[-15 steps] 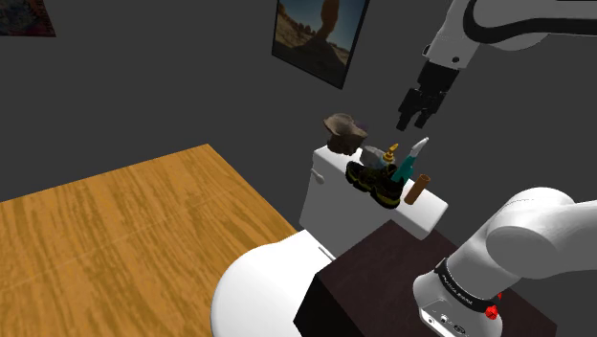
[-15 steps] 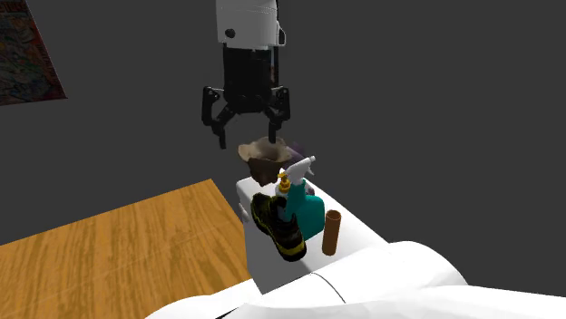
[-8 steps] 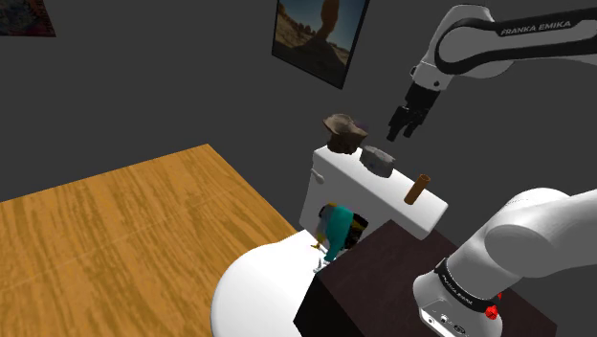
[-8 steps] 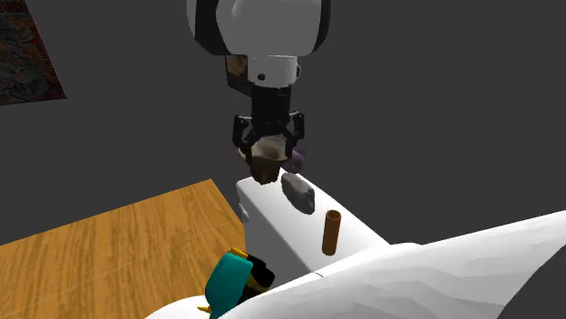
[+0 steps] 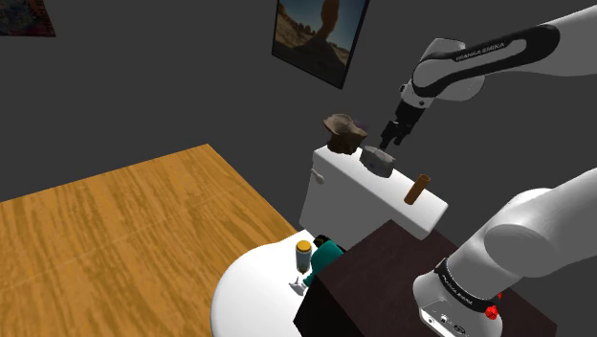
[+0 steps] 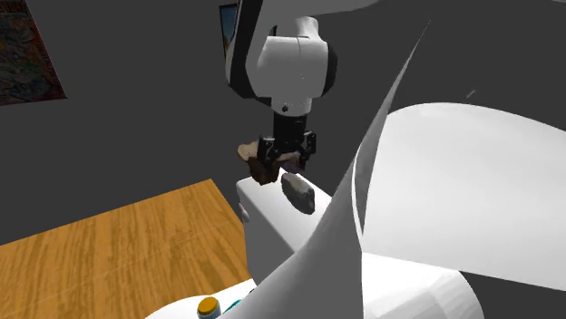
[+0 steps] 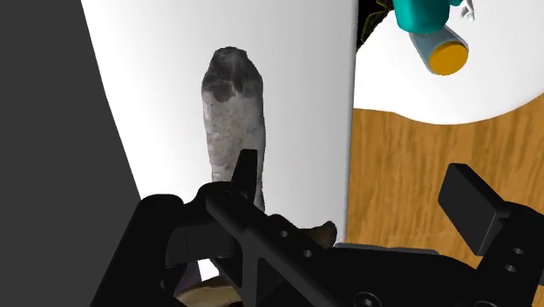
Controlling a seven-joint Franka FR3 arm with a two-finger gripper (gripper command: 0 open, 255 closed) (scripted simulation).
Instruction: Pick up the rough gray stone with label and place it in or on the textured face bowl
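Arm link point(image 5: 475, 56): "FRANKA EMIKA" in pale letters (small, just legible), above the gray stone point(image 5: 377, 162), toward the shoulder view's right.
Base ring point(image 5: 459, 287): pale lettering, too small to read.

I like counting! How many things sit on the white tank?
4: a brown textured bowl at the white tank's far end, a purple thing behind the bowl, a rough gray stone in the middle, a brown cylinder nearest the stand. The purple thing is mostly hidden.

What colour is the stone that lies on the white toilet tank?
Mottled grey with lighter patches; the wrist view shows the stone best.
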